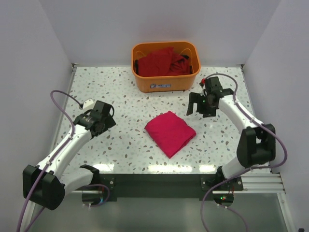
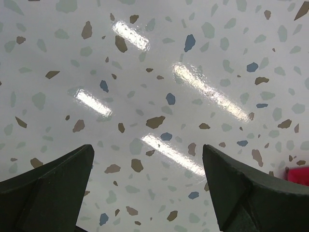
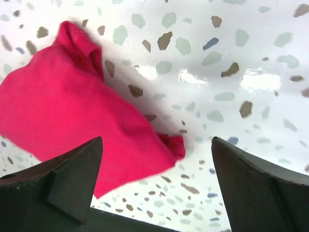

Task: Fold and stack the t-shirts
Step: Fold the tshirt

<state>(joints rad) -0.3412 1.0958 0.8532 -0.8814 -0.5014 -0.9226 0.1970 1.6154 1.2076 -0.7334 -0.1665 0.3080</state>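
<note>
- A bright pinkish-crimson shirt (image 1: 170, 133) lies folded at the middle of the speckled surface (image 1: 125, 96), between the two arms.
- From above it is a compact, four-sided packet turned cornerwise, one corner towards the basket (image 1: 164, 83) and one towards the near edge.
- Its top face looks smooth and flat, and the edges are fairly straight.
- In the right wrist view the same shirt (image 3: 72, 106) is less tidy. A thick rolled fold stands up at one corner, and a small puckered tip sticks out at the edge nearest the middle of that view.
- The orange basket sits at the far edge of the surface, well apart from the folded shirt.
- Darker red shirts (image 1: 157, 63) lie crumpled inside it, heaped unevenly and unfolded.
- The right arm (image 1: 236, 113) reaches in beside the basket's right front corner.
- The right jaws stand wide and hold nothing, with the folded shirt partly behind one finger (image 3: 72, 179) in the wrist view. From above they are clear of the cloth.
- The left arm (image 1: 72, 140) is off to the left, well apart from the folded shirt.
- The left jaws also stand wide and hold nothing. Only bare speckled surface shows between the fingers (image 2: 48, 193), with a sliver of pink cloth at the right edge of that view.
</note>
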